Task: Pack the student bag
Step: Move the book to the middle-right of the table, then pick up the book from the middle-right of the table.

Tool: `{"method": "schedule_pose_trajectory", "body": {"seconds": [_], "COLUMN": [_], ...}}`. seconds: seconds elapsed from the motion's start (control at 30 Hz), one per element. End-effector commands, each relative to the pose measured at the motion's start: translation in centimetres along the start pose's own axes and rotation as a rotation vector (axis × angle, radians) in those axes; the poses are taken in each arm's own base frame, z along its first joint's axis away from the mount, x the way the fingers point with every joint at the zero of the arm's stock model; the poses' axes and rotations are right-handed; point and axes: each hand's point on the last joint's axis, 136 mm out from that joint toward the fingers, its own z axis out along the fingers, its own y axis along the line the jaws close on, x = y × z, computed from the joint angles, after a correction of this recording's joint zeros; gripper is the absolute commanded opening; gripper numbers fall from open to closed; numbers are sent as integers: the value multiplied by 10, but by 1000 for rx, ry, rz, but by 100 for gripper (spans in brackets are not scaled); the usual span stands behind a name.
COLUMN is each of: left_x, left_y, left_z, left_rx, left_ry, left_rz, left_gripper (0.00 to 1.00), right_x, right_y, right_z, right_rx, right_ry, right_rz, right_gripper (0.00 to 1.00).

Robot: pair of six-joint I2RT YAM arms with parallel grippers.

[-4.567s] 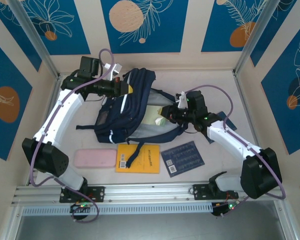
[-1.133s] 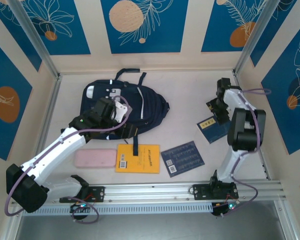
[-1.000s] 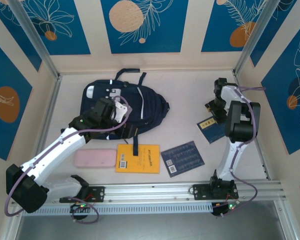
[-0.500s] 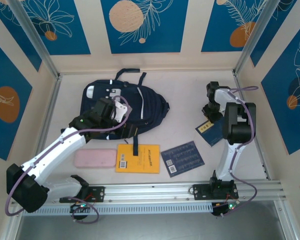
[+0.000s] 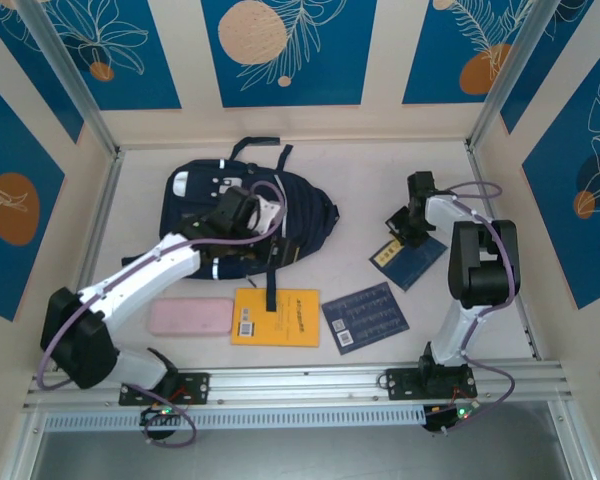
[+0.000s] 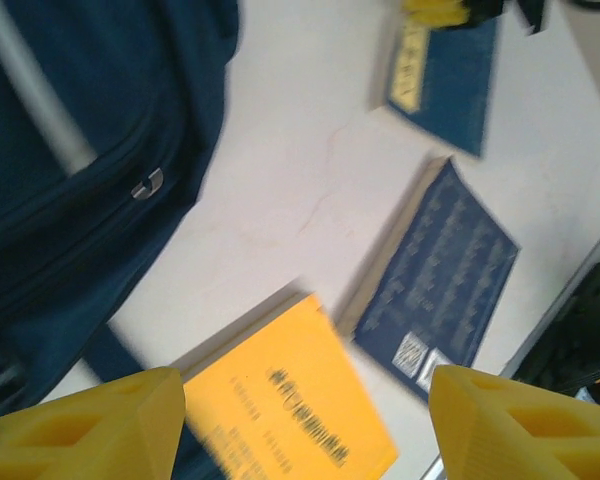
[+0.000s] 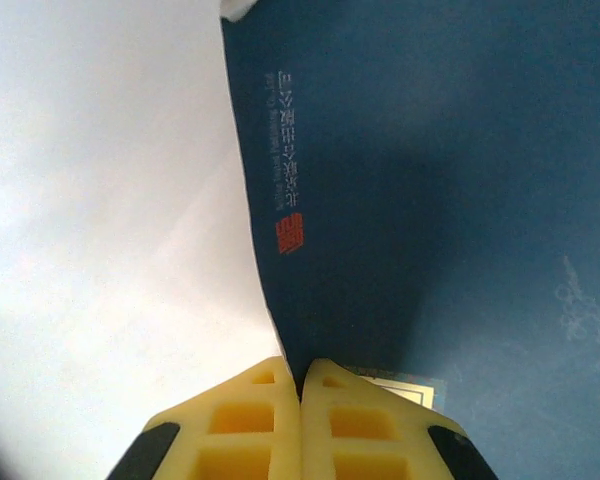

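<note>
Right wrist: right claw [image 7: 300,378] clamped on blue book [image 7: 430,200] edge; left claw [image 6: 305,400] spread wide, empty.

student bag [image 5: 305,220] left of book [image 5: 415,262]

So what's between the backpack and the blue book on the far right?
Just bare table between the backpack and that book, in the top view.

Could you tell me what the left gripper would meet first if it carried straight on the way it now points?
Probably the yellow book, which lies between the left gripper's open jaws in its wrist view, though depth is unclear.
</note>
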Motion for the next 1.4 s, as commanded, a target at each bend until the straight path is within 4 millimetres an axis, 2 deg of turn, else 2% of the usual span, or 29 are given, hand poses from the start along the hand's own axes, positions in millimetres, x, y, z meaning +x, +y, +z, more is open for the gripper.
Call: {"method": "schedule_pose_trajectory", "body": {"seconds": [0.0,0.03,0.13,0.17,0.2,0.23,0.37,0.5,0.63,0.8,0.9,1.0,1.17,1.3,1.37], "left_x": [-22,-27,-42,-47,-51,-56,-70,-70,-56,-28,-13,-4,8,14,16], "left_y": [-24,-27,-35,-35,-36,-35,-30,-25,-18,-14,-5,8,19,7,1], "left_z": [21,30,56,63,71,79,106,131,155,190,203,206,216,224,225], "left_rx": [70,81,114,116,117,110,85,72,54,8,-41,-121,-143,-55,-20], "left_ry": [-9,-4,24,31,42,53,81,104,141,221,252,262,295,319,325], "left_rz": [-7,-13,-28,-28,-28,-31,-42,-62,-71,-60,-45,11,13,-2,-6], "left_gripper": [65,66,66,66,66,66,66,66,65,63,61,61,59,45,37], "right_x": [49,61,83,83,81,76,53,34,30,35,39,44,52,67,74], "right_y": [60,75,101,101,98,93,66,35,9,1,-4,-3,7,23,31], "right_z": [-2,-7,-23,-26,-30,-35,-47,-46,-31,-12,0,6,0,2,-4], "right_rx": [-256,-325,-438,-420,-384,-349,-273,-251,-240,-304,-307,-314,-363,-434,-482], "right_ry": [176,210,244,225,197,164,29,-46,-29,20,54,82,113,193,216], "right_rz": [-202,-235,-304,-313,-324,-334,-347,-304,-231,-189,-181,-210,-262,-290,-311], "right_gripper": [0,0,2,14,32,42,61,68,69,65,65,65,64,61,60]}}
